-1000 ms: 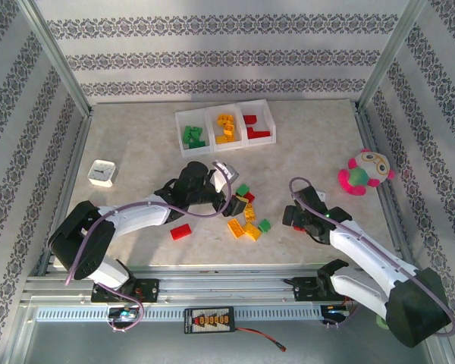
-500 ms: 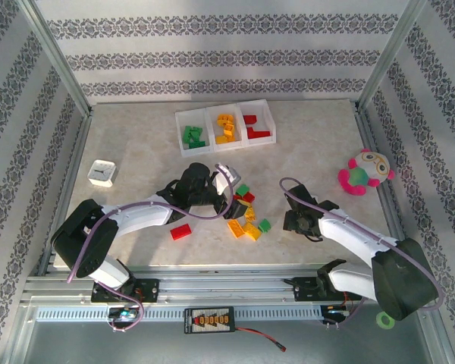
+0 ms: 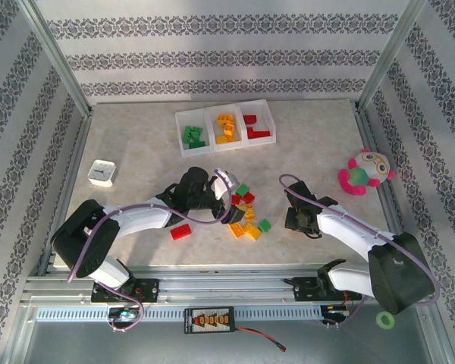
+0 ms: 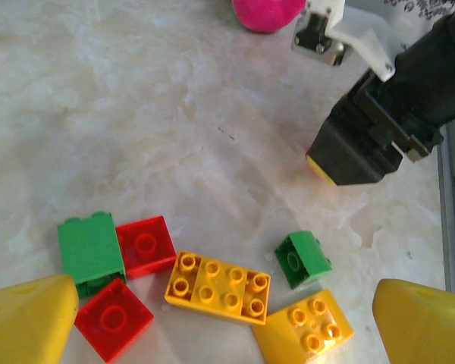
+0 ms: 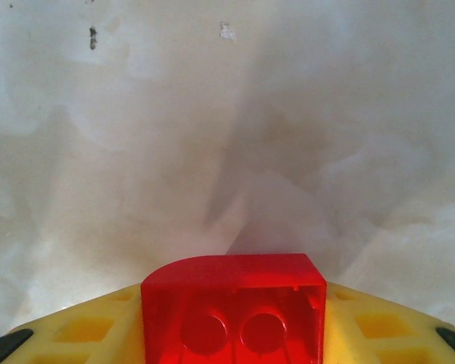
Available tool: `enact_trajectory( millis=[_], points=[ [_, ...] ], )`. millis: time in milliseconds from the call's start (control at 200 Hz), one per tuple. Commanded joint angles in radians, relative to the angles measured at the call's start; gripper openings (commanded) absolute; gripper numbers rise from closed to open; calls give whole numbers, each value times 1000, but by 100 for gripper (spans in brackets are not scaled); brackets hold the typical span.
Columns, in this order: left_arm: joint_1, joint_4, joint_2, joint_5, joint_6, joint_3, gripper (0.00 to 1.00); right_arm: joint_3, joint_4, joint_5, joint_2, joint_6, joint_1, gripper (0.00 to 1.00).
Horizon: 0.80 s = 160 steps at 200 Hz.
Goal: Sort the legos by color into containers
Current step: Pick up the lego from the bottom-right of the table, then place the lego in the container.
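My left gripper (image 3: 232, 211) (image 4: 224, 324) hangs open over the loose pile of legos (image 3: 246, 216), its yellow fingertips (image 4: 26, 318) spread wide. Between them lie a yellow eight-stud brick (image 4: 218, 284), a yellow four-stud brick (image 4: 303, 327), two green bricks (image 4: 303, 259) and two red bricks (image 4: 144, 244). My right gripper (image 3: 296, 220) (image 5: 233, 337) is shut on a red brick (image 5: 233, 303), held close over bare table to the right of the pile. The three joined containers (image 3: 210, 148) stand at the back, holding green, yellow and red bricks from left to right.
A lone red brick (image 3: 180, 232) lies left of the pile. A small white box (image 3: 102, 173) sits at the far left and a pink-and-green plush toy (image 3: 364, 173) at the right. My right gripper's black body (image 4: 371, 136) stands to the right of the pile.
My left gripper has come down a little closer to the pile. The right arm has swung its elbow inward, while its gripper stays near the same spot with the red brick.
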Motion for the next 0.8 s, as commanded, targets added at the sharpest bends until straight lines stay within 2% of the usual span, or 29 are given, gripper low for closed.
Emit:
enact_trajectory(
  millis=[0,170,415,555,794],
  points=[
    [-11,50,-32,22,17,-20,99,46,-10,-16,-10,-20,3,46],
    [-9,103,-64,-26,-13,-96,99,112,16,-15,-10,-38,17,47],
    [-9,159,-148,-99,-55,-204,99,316,100,13,126,-151,26,49],
    [-9,126,-205,-139,-56,-241,99,489,161,8,267,-206,16,49],
    [-10,71,-311,-211,-58,-288,99,890,198,-67,594,-259,-19,49]
  ],
)
